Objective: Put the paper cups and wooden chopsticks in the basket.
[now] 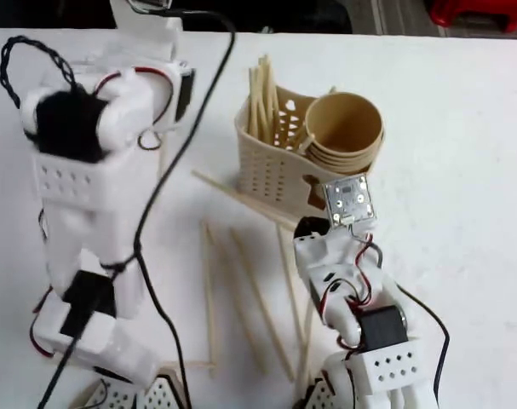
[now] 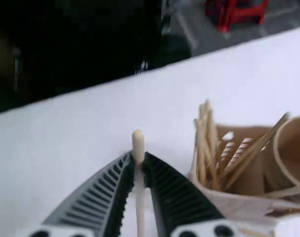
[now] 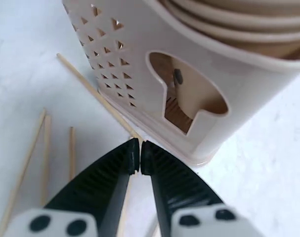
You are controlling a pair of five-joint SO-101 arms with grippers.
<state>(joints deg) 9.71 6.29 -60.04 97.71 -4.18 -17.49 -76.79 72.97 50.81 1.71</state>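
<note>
A beige plastic basket (image 1: 271,175) stands mid-table with several wooden chopsticks (image 1: 262,98) upright in it and stacked paper cups (image 1: 343,128) beside them. My left gripper (image 2: 138,159) is shut on one chopstick (image 2: 137,140), which points upward to the left of the basket (image 2: 238,205). My right gripper (image 3: 140,150) is shut low at the basket's front wall (image 3: 140,69). Its tips meet the end of a chopstick (image 3: 95,94) lying along the basket's base; whether they pinch it I cannot tell. In the high view this gripper (image 1: 302,223) sits just below the basket.
Several loose chopsticks (image 1: 209,290) lie on the white table between the two arms, some close to the right arm's base (image 1: 386,358). The left arm (image 1: 88,170) and its black cable (image 1: 169,179) take up the left side. The table's far edge runs behind the basket.
</note>
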